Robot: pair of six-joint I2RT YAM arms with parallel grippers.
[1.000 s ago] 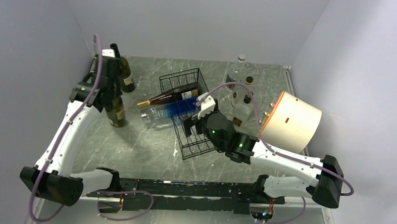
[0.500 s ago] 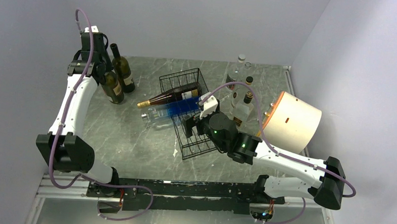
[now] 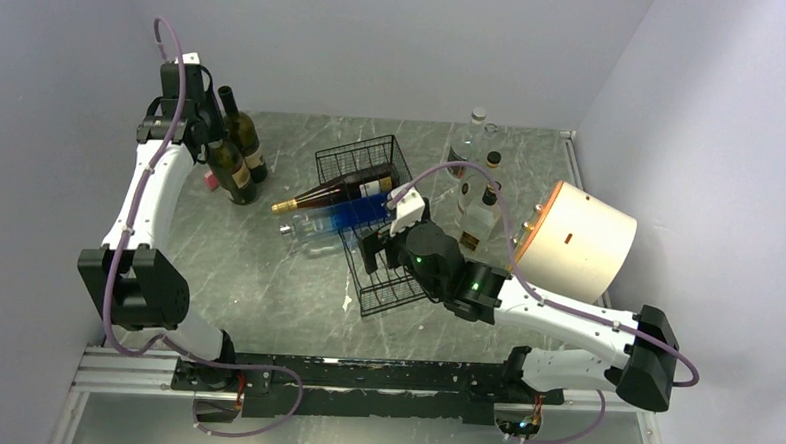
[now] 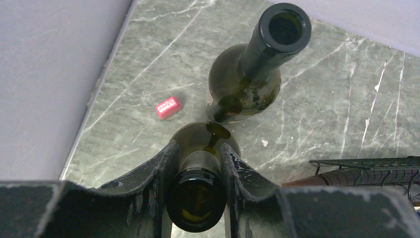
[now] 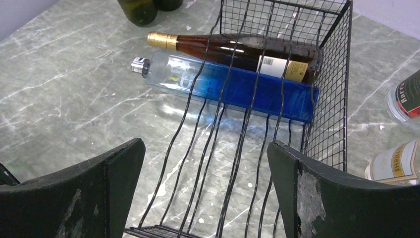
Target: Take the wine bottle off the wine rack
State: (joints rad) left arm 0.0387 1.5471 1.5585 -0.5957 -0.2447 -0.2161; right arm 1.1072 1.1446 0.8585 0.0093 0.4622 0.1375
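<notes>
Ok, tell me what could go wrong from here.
1. The left hand is shut on the neck of a green bottle right beside a second green bottle; moving or releasing it could topple that neighbour.
2. The right hand hangs open over the wine rack; reaching down, it might snag the wires.
3. The brown bottle and blue bottle lie side by side in the rack; pulling one may drag the other.
</notes>
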